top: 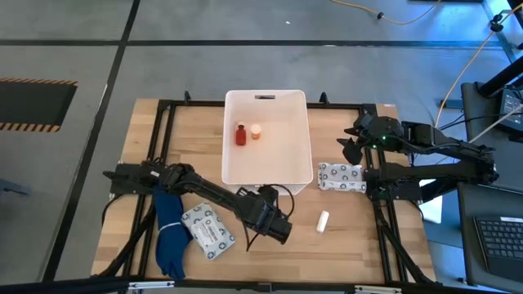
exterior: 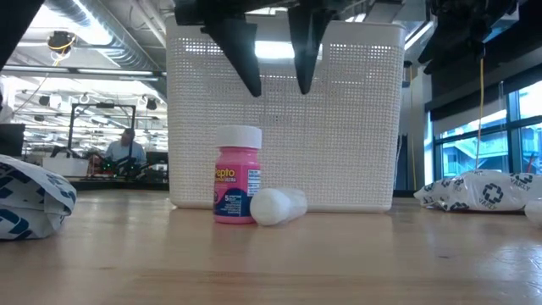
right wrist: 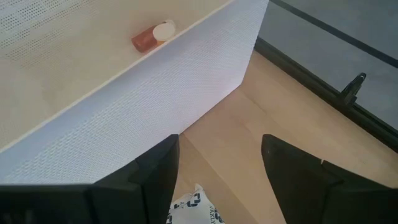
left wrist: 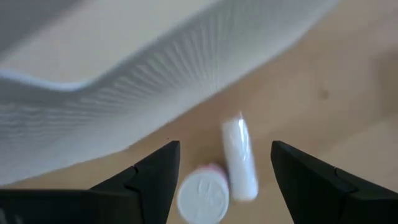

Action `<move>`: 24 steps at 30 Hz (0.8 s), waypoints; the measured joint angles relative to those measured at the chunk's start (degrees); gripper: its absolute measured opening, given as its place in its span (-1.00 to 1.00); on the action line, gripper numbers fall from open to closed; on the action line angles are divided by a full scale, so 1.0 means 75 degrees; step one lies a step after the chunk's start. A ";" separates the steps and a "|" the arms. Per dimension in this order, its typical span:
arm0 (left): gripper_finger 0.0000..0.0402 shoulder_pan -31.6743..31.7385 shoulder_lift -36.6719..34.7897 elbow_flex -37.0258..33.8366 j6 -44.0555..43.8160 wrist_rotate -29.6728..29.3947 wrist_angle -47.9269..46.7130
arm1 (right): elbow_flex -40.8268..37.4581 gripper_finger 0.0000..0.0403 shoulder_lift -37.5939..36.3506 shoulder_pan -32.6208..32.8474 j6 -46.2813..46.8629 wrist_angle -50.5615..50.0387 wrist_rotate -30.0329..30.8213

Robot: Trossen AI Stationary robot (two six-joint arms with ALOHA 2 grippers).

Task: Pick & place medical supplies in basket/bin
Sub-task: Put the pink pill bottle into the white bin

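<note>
The white perforated bin [top: 268,137] sits at the middle of the wooden surface [top: 343,237], its dark handle slot in the far short wall. Inside it lie a red bottle [top: 241,135] and an orange vial with a white cap [top: 256,131], side by side. The left end effector [left wrist: 224,177] hangs with its fingers spread above a pink bottle with a white cap [exterior: 237,174], which stands just in front of the bin's near wall. A short white cylinder [exterior: 278,206] lies on its side touching that bottle. The right end effector [right wrist: 217,174], fingers spread and holding nothing, hovers beside the bin's right wall over a white grey-printed packet [top: 340,176]. Another such packet [top: 208,230] lies at the near left, next to a blue glove [top: 169,233]. A second white cylinder [top: 324,220] lies near the surface's front
</note>
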 joint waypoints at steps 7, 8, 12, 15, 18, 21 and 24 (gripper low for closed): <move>0.10 -0.0341 -0.0009 0.0000 -0.0698 -0.0097 -0.0007 | 0.0000 0.14 0.0000 -0.0002 0.0001 0.0000 0.0000; 0.10 -0.0338 0.0001 0.0000 -0.0700 -0.0086 -0.0017 | 0.0000 0.14 0.0002 -0.0001 0.0001 0.0000 0.0000; 0.10 -0.0293 0.0012 0.0000 -0.0733 -0.0087 -0.0266 | 0.0000 0.14 0.0003 -0.0002 0.0005 0.0000 0.0000; 0.10 -0.0251 0.0012 0.0000 -0.0811 0.0099 -0.0556 | 0.0000 0.14 0.0000 0.0000 0.0068 0.0000 0.0000; 0.11 -0.0254 0.0012 -0.0082 -0.0643 0.0113 -0.0451 | 0.0000 0.14 0.0001 -0.0002 0.0204 0.0000 -0.0003; 0.16 -0.0254 0.0017 -0.0237 -0.0628 0.0371 -0.0452 | 0.0000 0.14 0.0003 -0.0001 0.0206 0.0000 -0.0003; 0.23 -0.0254 0.0020 -0.0473 -0.0679 0.0945 -0.0442 | 0.0000 0.14 0.0003 -0.0003 0.0206 0.0000 -0.0003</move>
